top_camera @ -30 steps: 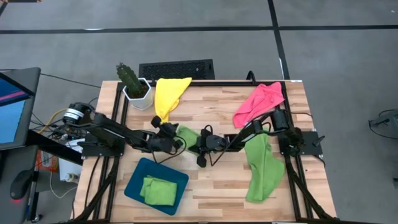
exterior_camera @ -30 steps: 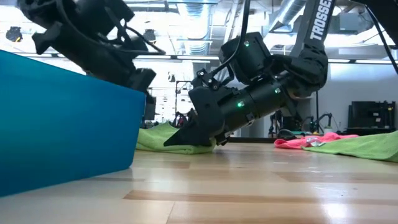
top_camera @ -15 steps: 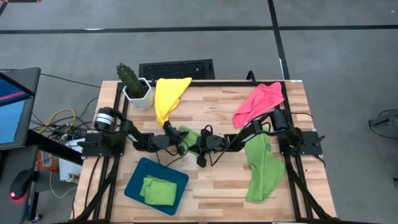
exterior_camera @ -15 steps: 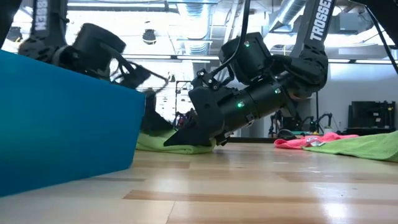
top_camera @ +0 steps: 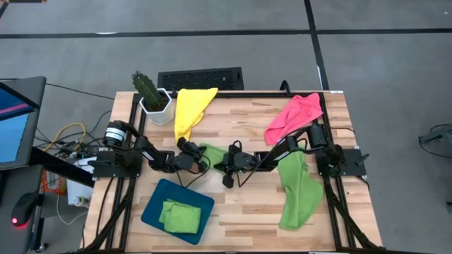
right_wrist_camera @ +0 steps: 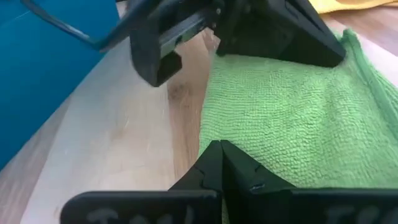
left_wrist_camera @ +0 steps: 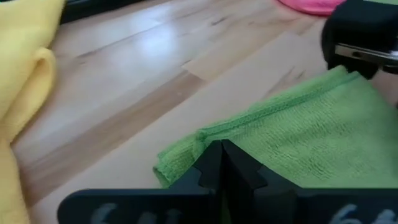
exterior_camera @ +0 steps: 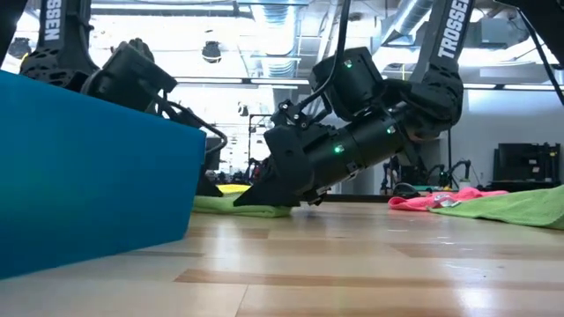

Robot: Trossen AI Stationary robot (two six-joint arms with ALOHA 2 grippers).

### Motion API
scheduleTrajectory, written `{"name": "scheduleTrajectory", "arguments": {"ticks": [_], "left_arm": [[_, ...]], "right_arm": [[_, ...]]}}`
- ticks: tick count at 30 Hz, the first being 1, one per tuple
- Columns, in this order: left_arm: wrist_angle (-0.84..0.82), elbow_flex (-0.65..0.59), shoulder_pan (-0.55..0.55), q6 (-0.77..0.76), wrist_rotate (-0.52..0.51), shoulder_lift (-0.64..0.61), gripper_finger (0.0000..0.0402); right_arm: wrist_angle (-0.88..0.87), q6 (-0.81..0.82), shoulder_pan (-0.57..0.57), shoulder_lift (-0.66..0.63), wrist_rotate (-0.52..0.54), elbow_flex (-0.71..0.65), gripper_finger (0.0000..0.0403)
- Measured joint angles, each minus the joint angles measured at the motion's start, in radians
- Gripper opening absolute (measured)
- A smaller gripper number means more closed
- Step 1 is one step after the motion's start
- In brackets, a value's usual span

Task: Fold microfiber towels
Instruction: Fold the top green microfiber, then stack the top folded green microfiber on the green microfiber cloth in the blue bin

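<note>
Container: the teal tray (top_camera: 157,204) is sitting on the surface below and behind our left end effector (top_camera: 200,157); it is holding one folded lime green towel (top_camera: 179,216), and we are seeing nothing else in it. In the low view the tray wall is filling the near left.

Writing: we are reading "TROSSEN" on the right arm's upper link in the low view, partly cut off. Part of the same word is legible on the left arm's upper link.

End effectors: both are working the small green towel (top_camera: 214,153) at mid-surface, facing each other across it. The left end effector is fully closed, its tips pressing on the towel's folded edge (left_wrist_camera: 205,140). The right end effector (top_camera: 227,166) is nearly closed, tips resting on the opposite edge of the same towel (right_wrist_camera: 280,106); whether it is pinching cloth we cannot tell.

Other towels: the yellow towel (top_camera: 191,107) is lying just beyond the left end effector; the pink towel (top_camera: 293,116) and a long green towel (top_camera: 296,190) are lying behind the right end effector, along its arm.

Change from earlier frames: the left arm is now lower and stretched in toward the towel; the right is holding position.
</note>
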Motion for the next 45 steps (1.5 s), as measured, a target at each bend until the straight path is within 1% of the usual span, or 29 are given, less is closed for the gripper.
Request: {"name": "scheduleTrajectory", "arguments": {"ticks": [3,6,8,10,11,14,17,20,23,25,27,30,34,38,41,43,45], "left_arm": [[-0.005,0.013,0.000,0.010,0.035,0.001,0.0000],[-0.022,0.021,0.000,-0.007,0.040,0.001,0.0000],[-0.022,0.021,0.000,-0.007,0.040,0.001,0.0000],[-0.022,0.021,0.000,-0.007,0.041,0.001,0.0000],[-0.022,0.021,0.000,-0.004,0.042,0.001,0.0000],[-0.020,0.021,0.000,0.002,0.044,0.001,0.0000],[-0.016,0.021,0.000,-0.016,0.047,0.001,0.0000],[-0.014,0.021,0.000,-0.027,0.048,0.001,0.0000],[-0.014,0.021,0.000,-0.028,0.051,0.001,0.0000],[-0.014,0.021,0.000,-0.029,0.052,0.001,0.0000],[-0.013,0.021,0.000,-0.025,0.055,0.001,0.0000],[-0.012,0.021,0.000,-0.025,0.056,0.001,0.0000],[-0.012,0.021,0.000,-0.025,0.057,0.001,0.0000],[-0.012,0.021,0.000,-0.025,0.057,0.001,0.0000],[-0.012,0.021,0.000,-0.027,0.056,0.001,0.0000],[-0.009,0.021,0.000,-0.023,0.056,0.001,0.0000],[0.002,0.021,0.000,0.001,0.052,0.001,0.0000]], "right_arm": [[-0.056,0.006,0.001,-0.048,0.036,-0.006,0.0022],[-0.160,0.059,0.009,-0.132,0.105,-0.010,0.0018],[-0.268,0.124,0.016,-0.216,0.172,-0.007,0.0018],[-0.439,0.234,0.018,-0.301,0.236,-0.004,0.0023],[-0.535,0.285,0.017,-0.337,0.245,-0.006,0.0030],[-0.752,0.423,0.010,-0.419,0.257,-0.007,0.0067],[-0.837,0.546,0.005,-0.462,0.258,-0.005,0.0122],[-0.848,0.630,0.006,-0.455,0.233,-0.006,0.0188],[-0.802,0.712,0.005,-0.398,0.230,-0.004,0.0247],[-0.731,0.737,-0.001,-0.353,0.229,-0.005,0.0272],[-0.666,0.762,-0.011,-0.312,0.228,-0.001,0.0284],[-0.592,0.786,-0.029,-0.255,0.227,-0.003,0.0288],[-0.457,0.793,-0.052,-0.198,0.163,0.009,0.0283],[-0.438,0.811,-0.058,-0.161,0.145,0.040,0.0266],[-0.439,0.823,-0.058,-0.146,0.136,0.051,0.0232],[-0.445,0.824,-0.057,-0.144,0.123,0.052,0.0194],[-0.453,0.806,-0.054,-0.143,0.103,0.053,0.0145]]}}
